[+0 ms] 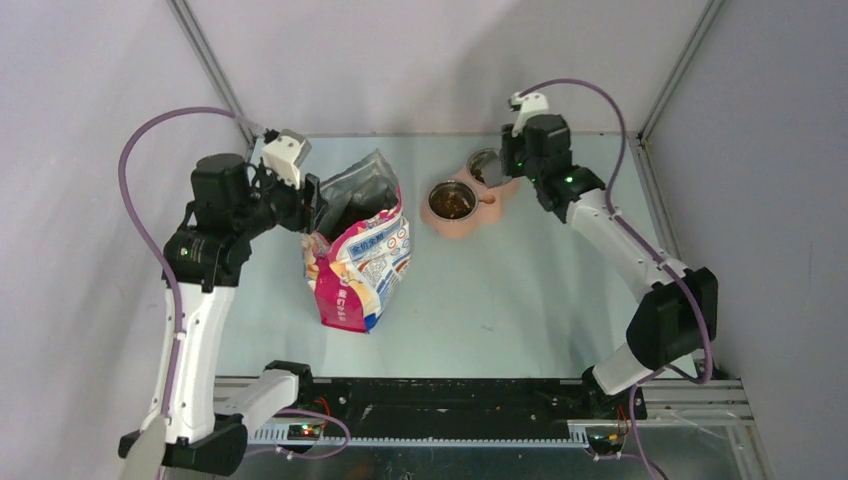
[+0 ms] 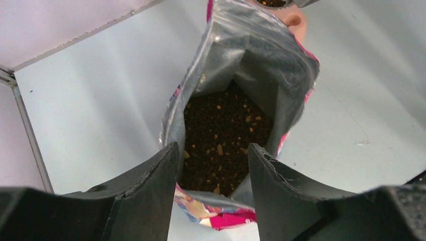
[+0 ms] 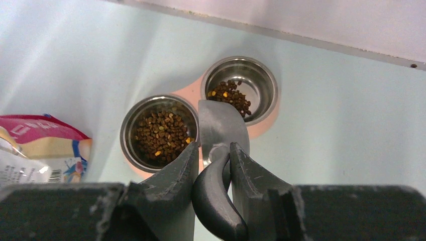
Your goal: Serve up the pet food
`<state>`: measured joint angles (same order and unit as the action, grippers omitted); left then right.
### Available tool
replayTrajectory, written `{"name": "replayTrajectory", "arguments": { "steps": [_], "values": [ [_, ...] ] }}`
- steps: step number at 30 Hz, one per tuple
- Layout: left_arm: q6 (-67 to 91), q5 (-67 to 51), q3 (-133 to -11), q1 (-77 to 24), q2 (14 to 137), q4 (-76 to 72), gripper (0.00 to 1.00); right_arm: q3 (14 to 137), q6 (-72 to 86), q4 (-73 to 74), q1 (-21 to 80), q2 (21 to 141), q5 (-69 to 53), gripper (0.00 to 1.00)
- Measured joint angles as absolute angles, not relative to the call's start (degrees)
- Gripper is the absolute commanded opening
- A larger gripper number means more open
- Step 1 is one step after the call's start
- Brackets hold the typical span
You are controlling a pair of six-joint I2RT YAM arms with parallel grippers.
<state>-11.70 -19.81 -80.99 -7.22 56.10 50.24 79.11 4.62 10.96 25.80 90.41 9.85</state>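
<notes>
The pet food [image 2: 226,135] is a dark-brown kibble heap inside the open pink-white-blue bag [image 1: 360,265], which stands left of centre. My left gripper [image 2: 213,148] is open, its fingers straddling the near rim of the bag's mouth [image 2: 261,55]; it shows at the bag's top in the top view [image 1: 315,205]. My right gripper [image 3: 213,148] is shut on the dark handle of the grey metal scoop [image 3: 221,125], held over the pink double bowl stand [image 1: 455,228]. Kibble lies in the near bowl [image 3: 161,133] and some in the far bowl [image 3: 231,95]. The scoop's inside is hidden.
The grey back wall and metal frame posts stand close behind the bowls. The bag stands just left of the bowl stand. The arm bases and a black rail run along the near edge.
</notes>
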Motion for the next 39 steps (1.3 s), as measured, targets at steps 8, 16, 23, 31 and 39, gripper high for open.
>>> {"name": "replayTrajectory", "arguments": {
  "steps": [8,16,23,31,39],
  "values": [
    [-11.70,-13.78,-88.90,-9.10,66.24,50.74,0.60,81.87,7.27,17.08,11.70,86.30,-8.14,0.00],
    [-13.08,-10.00,-89.49,-10.07,72.55,53.19,0.49,85.58,4.56,24.86,8.60,78.83,-23.22,0.00],
    [-12.49,-8.34,-85.49,-10.11,72.36,53.30,0.16,98.13,0.80,27.38,22.68,74.56,-25.26,0.00],
    [-9.37,-8.51,-83.83,-10.11,71.55,51.94,0.00,106.78,-3.62,29.63,39.68,81.36,-24.18,0.00],
    [-4.25,-11.14,-81.14,-10.11,68.90,50.39,0.00,120.42,-6.46,36.75,46.06,98.39,-19.14,0.00]
  ]
}}
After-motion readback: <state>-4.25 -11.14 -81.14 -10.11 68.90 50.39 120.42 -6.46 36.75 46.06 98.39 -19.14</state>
